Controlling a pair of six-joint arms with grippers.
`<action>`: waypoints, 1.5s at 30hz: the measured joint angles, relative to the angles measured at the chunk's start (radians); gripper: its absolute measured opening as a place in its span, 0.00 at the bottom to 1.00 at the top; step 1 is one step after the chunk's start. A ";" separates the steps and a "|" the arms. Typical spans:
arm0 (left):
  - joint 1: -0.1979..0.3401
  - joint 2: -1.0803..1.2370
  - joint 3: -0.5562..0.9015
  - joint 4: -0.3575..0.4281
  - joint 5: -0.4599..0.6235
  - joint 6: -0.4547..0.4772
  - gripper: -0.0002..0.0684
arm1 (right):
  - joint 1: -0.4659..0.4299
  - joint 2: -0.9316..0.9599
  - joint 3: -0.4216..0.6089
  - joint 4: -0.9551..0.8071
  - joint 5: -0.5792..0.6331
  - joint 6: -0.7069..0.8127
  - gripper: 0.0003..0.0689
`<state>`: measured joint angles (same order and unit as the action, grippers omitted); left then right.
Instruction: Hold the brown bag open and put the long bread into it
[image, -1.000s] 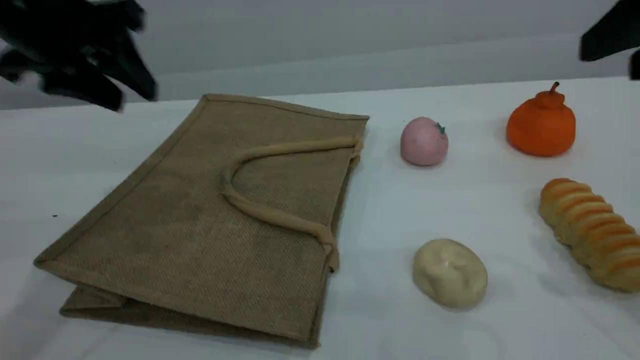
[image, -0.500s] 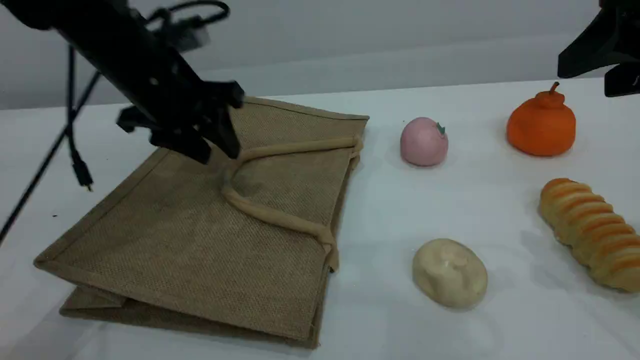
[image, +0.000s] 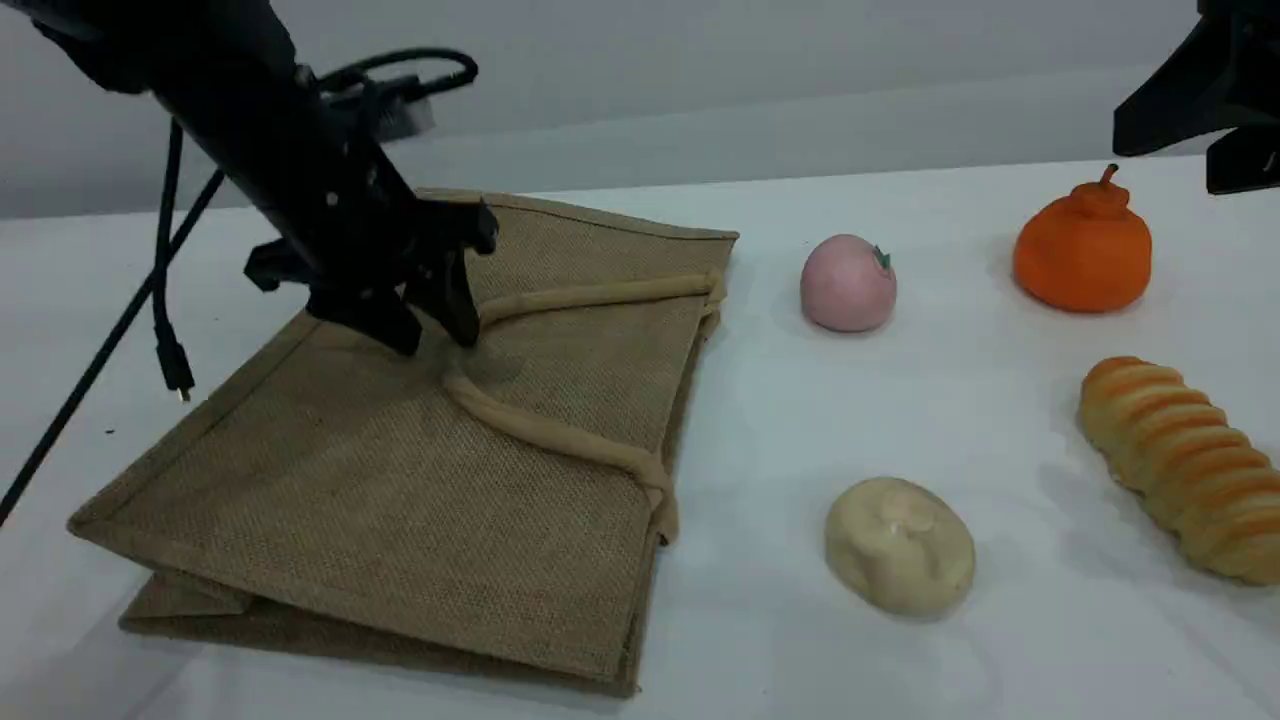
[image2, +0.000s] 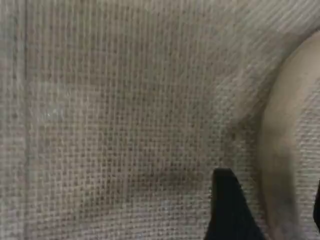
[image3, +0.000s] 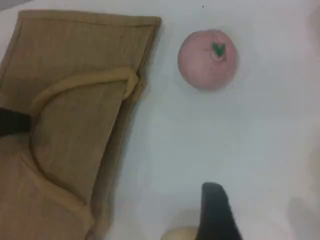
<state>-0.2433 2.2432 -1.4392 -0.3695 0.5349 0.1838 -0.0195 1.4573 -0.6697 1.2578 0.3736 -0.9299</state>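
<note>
From the scene view, the big tan-brown woven jute bag (image: 400, 450) lay flat on its side on the white table (image: 780, 430), bound edges all round, with a lighter beige padded loop handle (image: 560, 436) curving across its top face and the mouth facing right. The left gripper (image: 432, 338) sat low over the bend of that handle with its fingers spread apart, nothing grasped. The long golden-yellow bread with orange-brown crosswise ridges (image: 1180, 465) was way over at the right edge, well apart from the bag. Between them sat a pale cream round bun (image: 899, 545), a pink round fruit (image: 848, 283) and an orange pear-shaped toy (image: 1083, 249). The right gripper (image: 1215, 100) hung at the top right corner, apparently released and empty.

Left wrist view was basically all jute weave, with the handle's pale curve at the right beside a dark fingertip (image2: 227, 210).

Right wrist view looked down on the bag's mouth end, the handle, the pink fruit and one fingertip (image3: 216, 212) over bare table.
</note>
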 joint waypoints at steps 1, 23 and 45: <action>0.000 0.009 0.000 0.000 -0.006 -0.007 0.53 | 0.000 0.000 0.000 0.000 0.000 -0.008 0.56; -0.051 0.029 0.000 -0.055 -0.051 -0.037 0.13 | 0.000 0.002 0.002 0.004 -0.010 -0.025 0.56; -0.050 -0.319 -0.502 -0.055 0.687 0.145 0.13 | 0.000 0.282 -0.017 0.034 -0.274 -0.132 0.56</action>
<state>-0.2931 1.9244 -1.9415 -0.4249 1.2217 0.3288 -0.0195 1.7389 -0.6871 1.2915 0.0997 -1.0617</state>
